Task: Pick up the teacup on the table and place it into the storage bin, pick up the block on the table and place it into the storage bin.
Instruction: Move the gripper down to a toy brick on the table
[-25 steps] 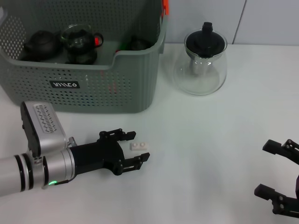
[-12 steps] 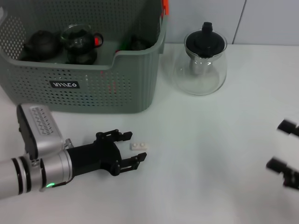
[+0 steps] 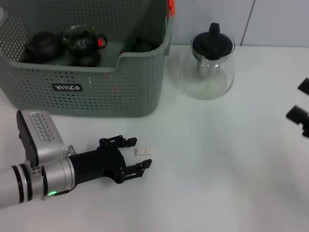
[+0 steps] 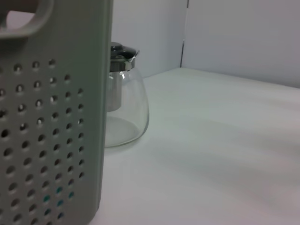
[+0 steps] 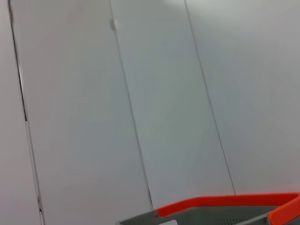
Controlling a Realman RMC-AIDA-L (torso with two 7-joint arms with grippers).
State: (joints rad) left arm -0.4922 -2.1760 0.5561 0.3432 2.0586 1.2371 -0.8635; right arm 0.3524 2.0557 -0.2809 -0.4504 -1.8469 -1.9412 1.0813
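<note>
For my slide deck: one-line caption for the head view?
Left gripper open around the white block on the table, before the storage bin.

In the head view, the right gripper (image 3: 303, 110) is cut off by the picture's right edge, with only two dark tips showing, so its finger spacing cannot be judged. The storage bin (image 3: 140, 89) runs past the top and left edges, and its near wall hides the lower parts of the dark teapots (image 3: 43, 46) inside. The bin's label (image 3: 67, 87) lettering is too small to read. In the left wrist view, the bin wall (image 4: 51, 117) covers part of the glass teapot (image 4: 124, 112).
</note>
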